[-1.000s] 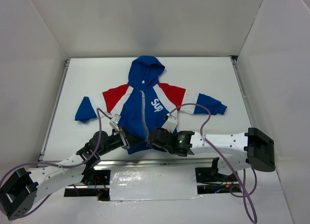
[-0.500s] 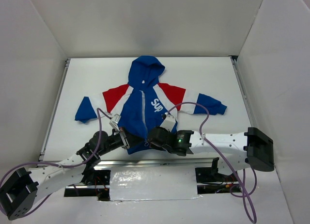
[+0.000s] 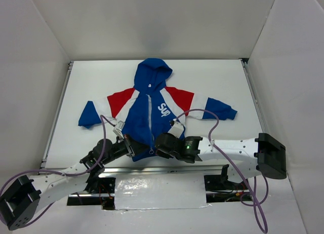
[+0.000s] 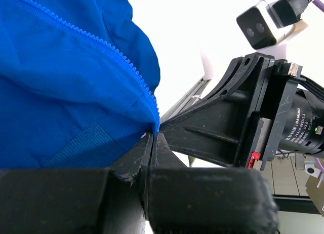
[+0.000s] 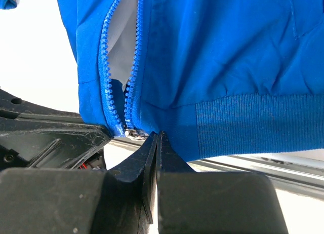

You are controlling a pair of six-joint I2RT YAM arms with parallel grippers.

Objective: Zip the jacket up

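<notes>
The left gripper (image 4: 152, 139) is at the near edge of the table (image 3: 91, 82). Its fingers are pressed together on the bottom corner of the jacket (image 3: 144, 117), exactly where the left row of zipper (image 5: 119, 67) teeth ends. Just to its right, the right gripper (image 5: 158, 139) is closed on the lower edge of the ribbed hem (image 5: 253, 122), right beside the zipper's base.

Both bites look very shallow, catching only the fabric's rim. A pull towards the near side or sideways could let either corner slip free. The two pincers sit very close together, so a small inward correction could knock one into the other.

A small metal part (image 5: 132, 133) shows at the foot of the teeth. It may be the slider, but that is hard to tell. With both pincers clamped on cloth, neither is free to draw it, and letting go with one risks the panels drifting out of line.

Further from the arms, the tooth rows stand apart with pale lining between them. If the panels are tugged unevenly, the teeth could mesh crookedly or jam.

The rest of the jacket lies flat, sleeves spread, with the hood (image 3: 152, 74) at the far end. Nothing weighs it down, so pulling up the zipper could drag or bunch the whole garment.
</notes>
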